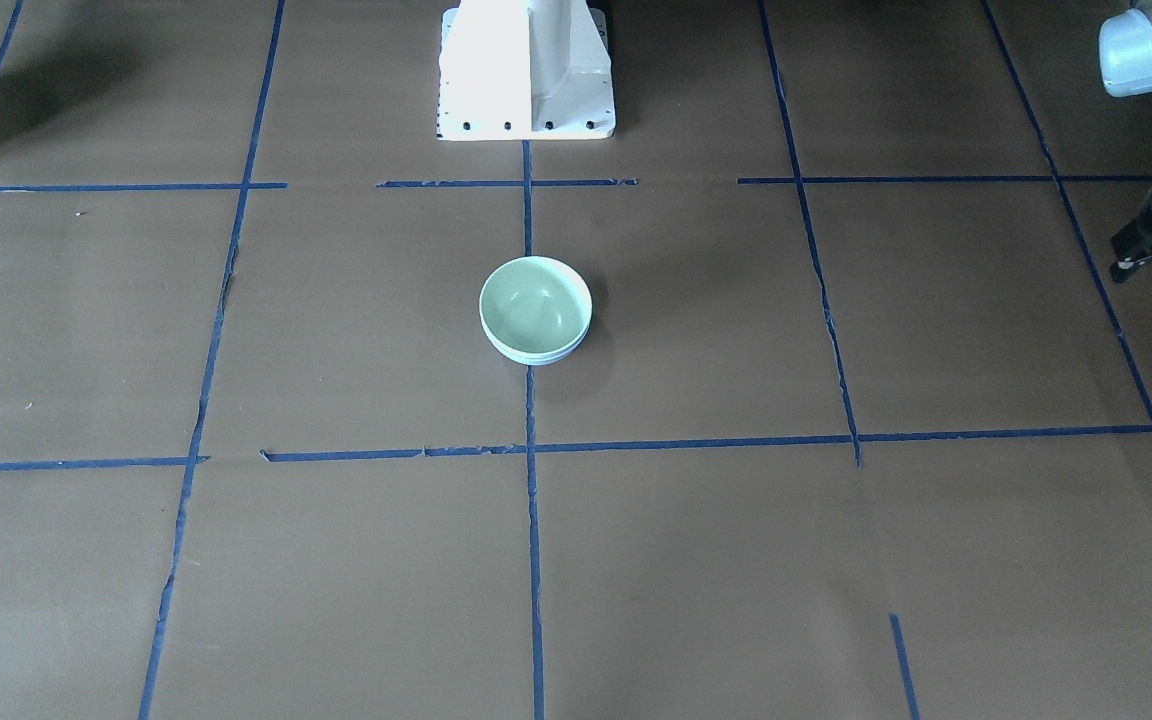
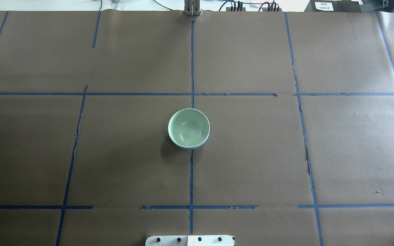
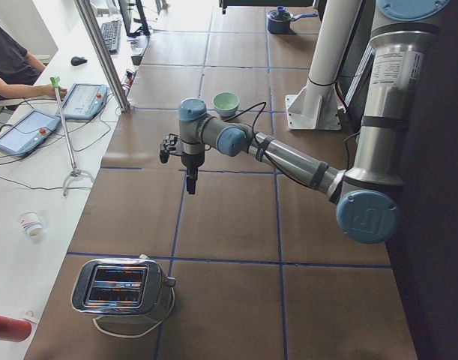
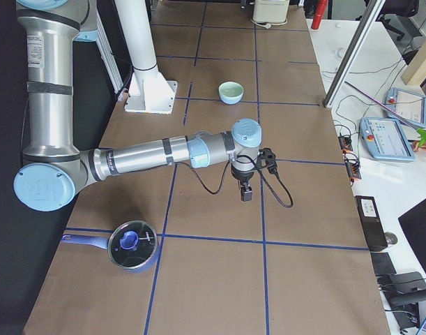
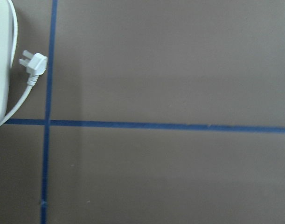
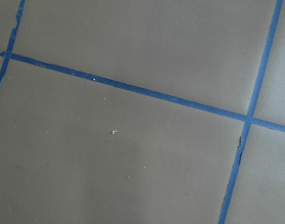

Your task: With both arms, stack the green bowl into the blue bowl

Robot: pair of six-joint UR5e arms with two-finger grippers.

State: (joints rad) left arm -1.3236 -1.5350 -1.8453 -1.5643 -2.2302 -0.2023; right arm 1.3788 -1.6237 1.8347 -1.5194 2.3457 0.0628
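The green bowl [image 1: 534, 300] sits nested inside the blue bowl [image 1: 534, 357] at the table's middle, on the centre tape line. Only a thin pale rim of the blue bowl shows beneath it. The pair also shows in the overhead view, green bowl [image 2: 188, 127] over blue bowl [image 2: 187, 147]. My left gripper [image 3: 190, 186] hangs pointing down over the table's left end, far from the bowls. My right gripper [image 4: 246, 194] hangs over the right end, also far from them. I cannot tell whether either is open or shut. Neither wrist view shows fingers or bowls.
A toaster [image 3: 122, 289] stands at the left end, its white plug [image 5: 34, 63] lying on the paper. A blue lidded pot [image 4: 132, 246] stands at the right end. The white pedestal base [image 1: 526, 70] is behind the bowls. An operator sits by the left end.
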